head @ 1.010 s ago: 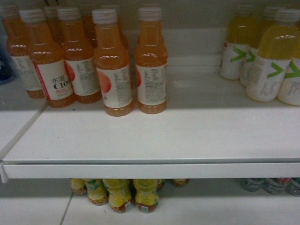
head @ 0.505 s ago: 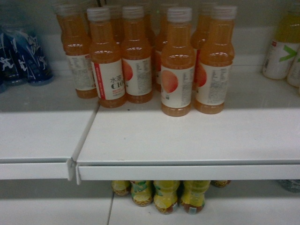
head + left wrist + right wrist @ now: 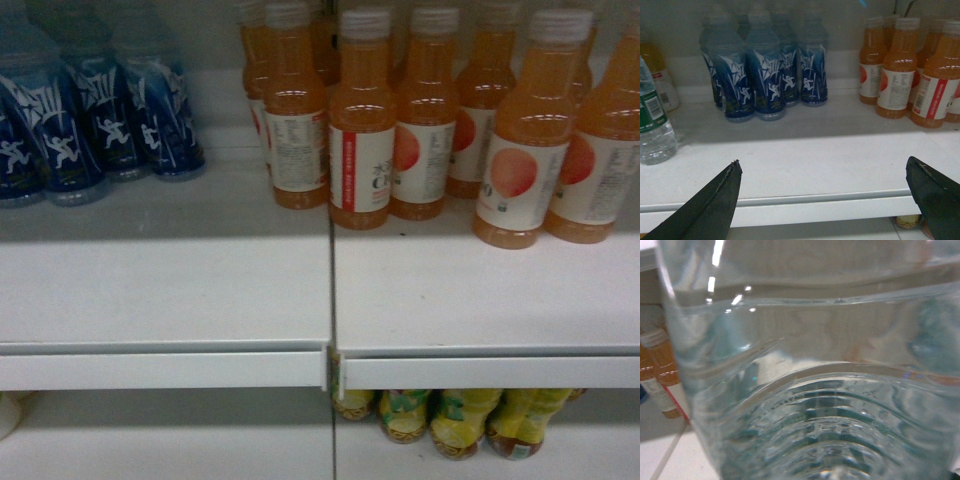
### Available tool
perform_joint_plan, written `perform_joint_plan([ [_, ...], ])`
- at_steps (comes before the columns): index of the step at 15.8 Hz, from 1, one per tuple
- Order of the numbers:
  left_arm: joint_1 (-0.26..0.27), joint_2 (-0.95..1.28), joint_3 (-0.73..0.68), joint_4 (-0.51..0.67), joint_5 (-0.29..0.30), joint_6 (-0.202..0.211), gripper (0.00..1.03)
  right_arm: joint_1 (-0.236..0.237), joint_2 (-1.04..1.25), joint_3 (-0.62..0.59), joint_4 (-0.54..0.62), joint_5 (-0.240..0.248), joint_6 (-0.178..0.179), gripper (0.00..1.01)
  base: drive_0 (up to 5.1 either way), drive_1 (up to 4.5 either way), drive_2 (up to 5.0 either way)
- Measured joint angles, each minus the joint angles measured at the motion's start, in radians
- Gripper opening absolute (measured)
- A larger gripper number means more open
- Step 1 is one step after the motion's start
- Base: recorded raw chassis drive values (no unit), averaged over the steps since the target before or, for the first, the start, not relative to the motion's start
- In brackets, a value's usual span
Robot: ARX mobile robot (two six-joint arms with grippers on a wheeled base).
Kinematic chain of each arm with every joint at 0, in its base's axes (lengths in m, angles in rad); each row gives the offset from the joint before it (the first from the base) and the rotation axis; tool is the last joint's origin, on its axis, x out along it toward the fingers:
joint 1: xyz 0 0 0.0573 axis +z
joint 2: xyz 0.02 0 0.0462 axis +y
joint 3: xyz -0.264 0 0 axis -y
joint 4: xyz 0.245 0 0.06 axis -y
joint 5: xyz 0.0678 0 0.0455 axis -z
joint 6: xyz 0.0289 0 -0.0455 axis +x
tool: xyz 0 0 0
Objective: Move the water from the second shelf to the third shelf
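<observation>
Filling the right wrist view, a water bottle [image 3: 810, 390] may slip or topple orange bottles [image 3: 430, 120]; right jaws unseen, left jaws apart.

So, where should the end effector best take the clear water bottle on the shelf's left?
Grip the water bottle on its clear body below the green label, coming level from the front: it stands upright, its front is free, and another bottle stands close behind.
</observation>
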Motion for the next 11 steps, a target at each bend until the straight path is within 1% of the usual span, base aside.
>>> perform_joint_plan([
  [11,0.000,0.000,0.000,0.002,0.000,0.000,0.98,0.000,0.000,0.000,0.001,-0.005,0.000,0.41,-4.9,2.34,2.3],
])
